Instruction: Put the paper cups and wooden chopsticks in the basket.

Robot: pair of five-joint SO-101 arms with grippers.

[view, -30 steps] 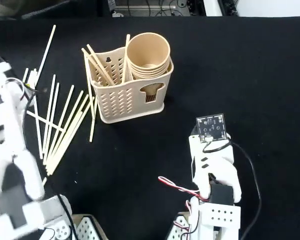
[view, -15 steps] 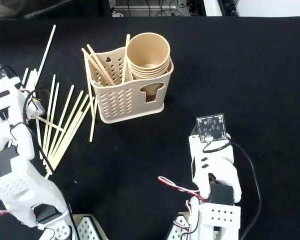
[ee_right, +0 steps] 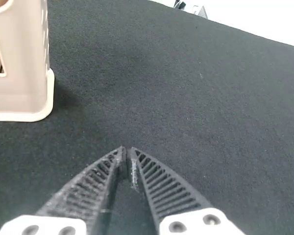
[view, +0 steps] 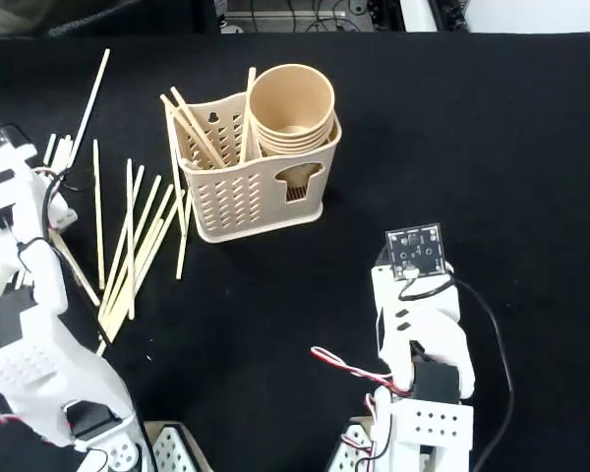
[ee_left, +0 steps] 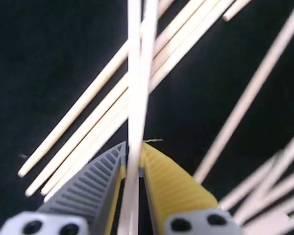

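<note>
You had the cups point(view: 291, 103) and some chopsticks point(view: 199, 133) in the basket point(view: 251, 187); most lay loose. Your left gripper point(ee_left: 132, 156) clamped two; your right gripper point(ee_right: 126, 156) was clenched empty.

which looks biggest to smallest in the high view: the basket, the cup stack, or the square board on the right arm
1. basket
2. cup stack
3. square board, smallest even though it is probably nearer the camera

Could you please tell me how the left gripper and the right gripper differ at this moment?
The left gripper is shut on two chopsticks; the right gripper is shut on nothing. The left gripper's fingers are grey and yellow; the right gripper's are black. The left gripper is over loose chopsticks, the right over bare table near the basket. Both are shut.
</note>
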